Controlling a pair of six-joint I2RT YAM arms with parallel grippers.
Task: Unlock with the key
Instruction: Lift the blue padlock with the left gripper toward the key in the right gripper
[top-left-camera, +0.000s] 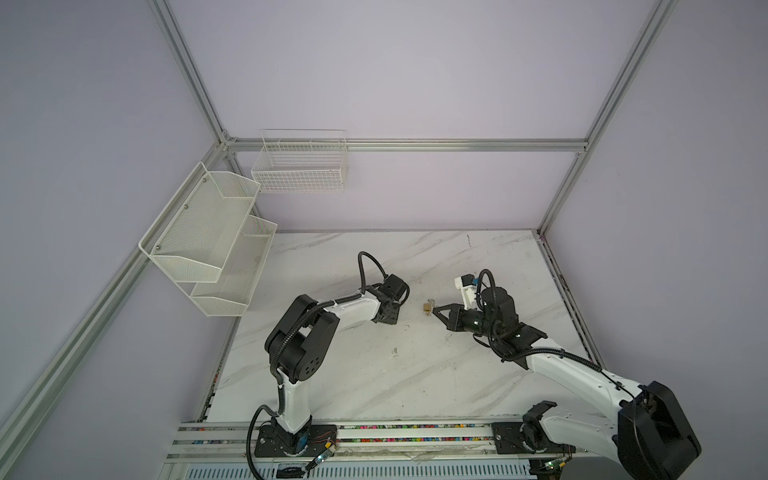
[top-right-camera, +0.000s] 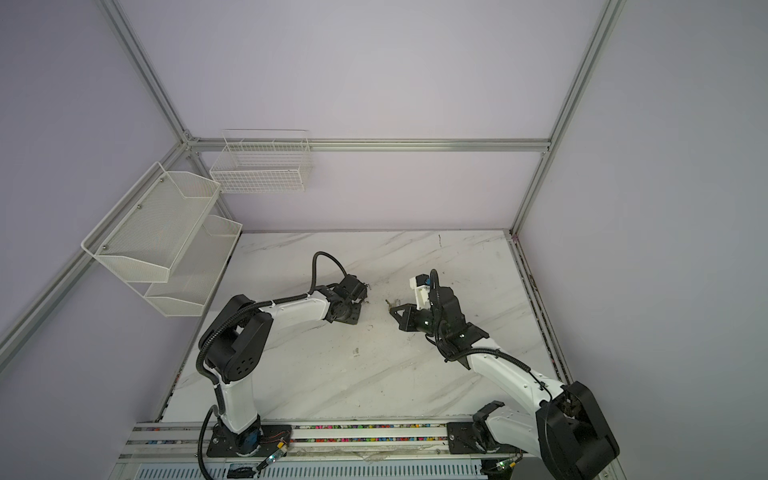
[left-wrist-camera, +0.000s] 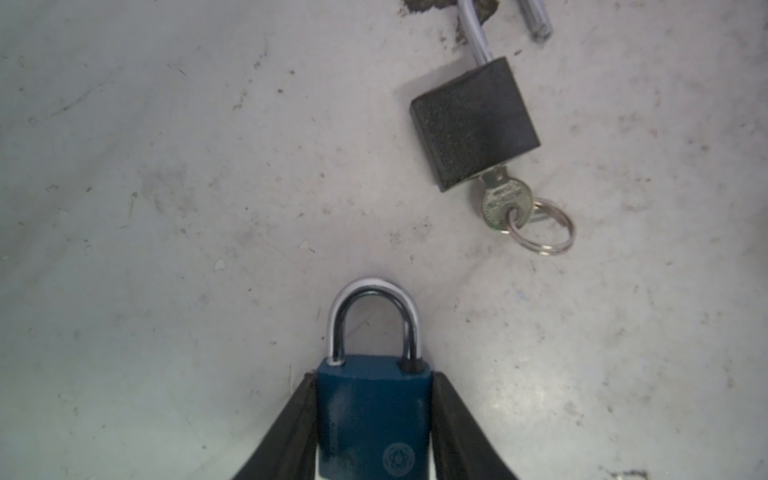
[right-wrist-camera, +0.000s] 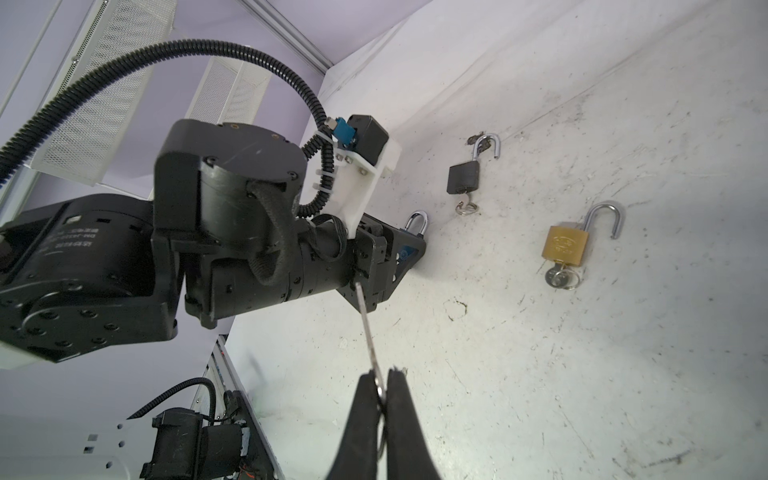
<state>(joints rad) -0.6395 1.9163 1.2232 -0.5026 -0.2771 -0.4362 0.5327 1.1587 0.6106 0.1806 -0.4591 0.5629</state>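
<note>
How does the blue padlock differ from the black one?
The blue padlock has a closed shackle; the black padlock has an open one. The left gripper is closing on the blue padlock; the black padlock lies free on the table, key inserted. Both have silver shackles.

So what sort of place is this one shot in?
Most likely a robotics lab cell: an aluminium frame with plain walls encloses a marble-pattern tabletop, the left arm and right arm are bolted to a rail, and padlocks like the brass padlock lie about.

Wall-mounted mesh shelf (top-left-camera: 199, 232), wire basket (top-left-camera: 299, 170)
</note>
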